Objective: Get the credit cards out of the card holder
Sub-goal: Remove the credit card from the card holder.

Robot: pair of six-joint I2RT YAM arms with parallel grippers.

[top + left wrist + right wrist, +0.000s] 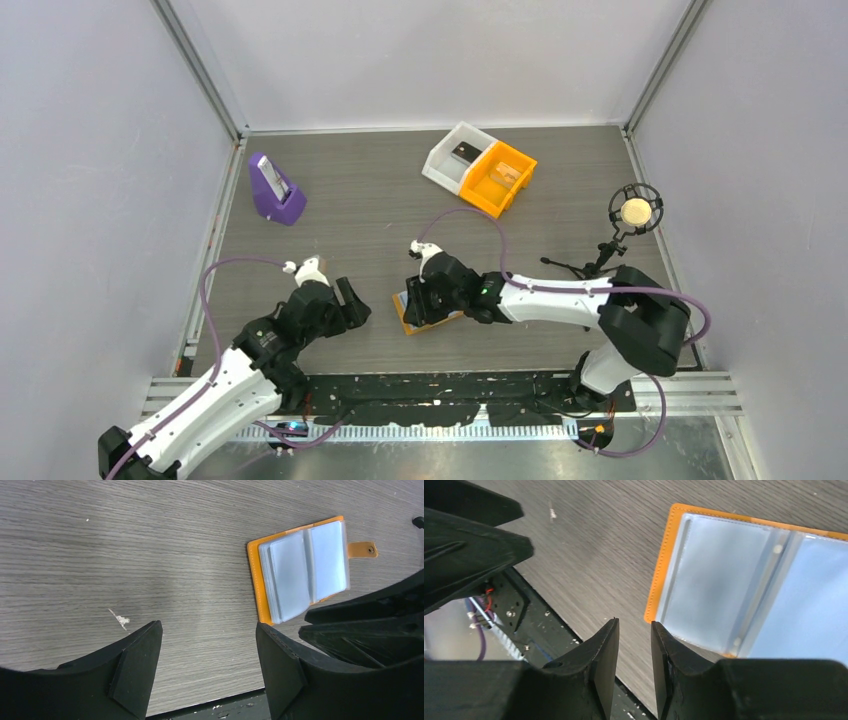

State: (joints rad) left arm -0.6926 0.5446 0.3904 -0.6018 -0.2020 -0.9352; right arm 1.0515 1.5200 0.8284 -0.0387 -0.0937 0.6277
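Right jaws (narrowly parted) hover beside open card holder (719, 585).

We see the card holder (300, 570) lying open like a book, flat on the desk (150, 555), orange cover down. Its pale blue sleeves (327, 555) face up, slightly fanned. A short orange strap (361, 550) with a stud sticks out from one edge.
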